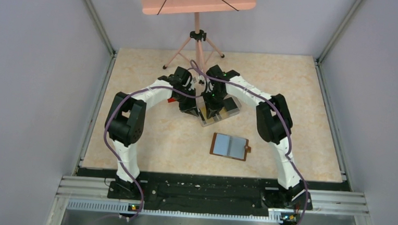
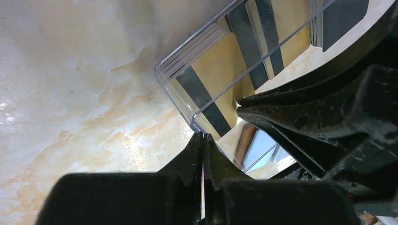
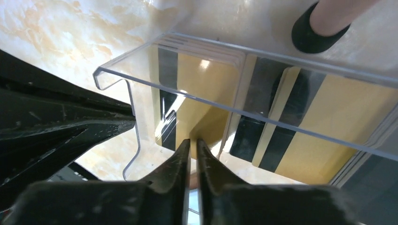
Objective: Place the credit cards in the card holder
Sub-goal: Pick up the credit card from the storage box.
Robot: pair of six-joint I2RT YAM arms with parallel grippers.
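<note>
Starting at the left, our left gripper (image 2: 202,140) sits low on the table (image 1: 292,97) with its jaws pressed together. We see nothing pinched between them. Its tip rests just beside the near corner of the clear plastic box (image 2: 174,82), possibly touching it; we cannot tell which.

In the middle is the box itself, and the credit cards (image 3: 206,89) are inside it. They lie flat in overlapping stacks, tan-yellow faces with dark stripes, and a darker card shows at the far end. From either wrist view, none of them looks lifted clear of the box.

Just to the right, our right gripper (image 3: 191,143) reaches over the box's far wall. Its jaws stand a narrow slit apart, pointed down at the tan-yellow stack, and no card shows between them.

Further right and nearer to us, the card holder (image 1: 230,146) lies opened flat on the table, well apart from the box and from both grippers. Its inner face shows grey-blue panels inside a brown border. From above we cannot tell whether any slot already has a card in it.

We judge the task to be at or close to its start. The holder is open and ready, and the cards we can see are all in the box. What remains is to pick a card out, carry it to the holder and slide it into a slot, then repeat for the others.
</note>
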